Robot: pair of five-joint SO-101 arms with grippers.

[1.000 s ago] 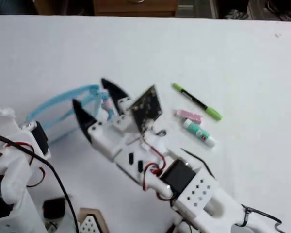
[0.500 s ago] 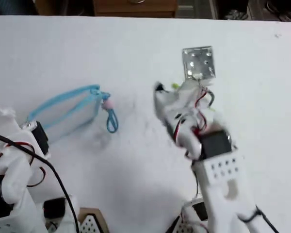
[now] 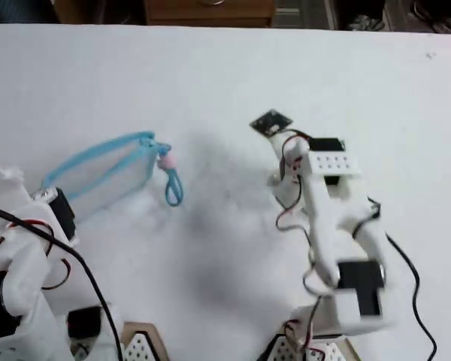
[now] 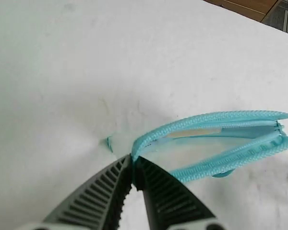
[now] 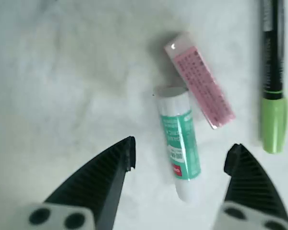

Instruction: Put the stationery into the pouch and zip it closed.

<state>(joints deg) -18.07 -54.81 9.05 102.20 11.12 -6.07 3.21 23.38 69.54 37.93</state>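
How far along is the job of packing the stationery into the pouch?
Nothing is packed yet: the pouch lies unzipped and looks empty. In hand, the left gripper pinches its end, and the right gripper hangs open over the glue stick. Left: glue stick, pink eraser and green pen, all on the table, go in, then zipping.

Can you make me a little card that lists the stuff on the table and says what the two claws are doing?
table: white
pouch: see-through with a blue zip, lying open
left claw: shut on one end of the pouch
right claw: open, above the glue stick
glue stick: green and white, lying on the table
eraser: pink, right next to the glue stick
pen: green and black, on the eraser's other side
in the pouch: nothing seen; all three things lie outside it
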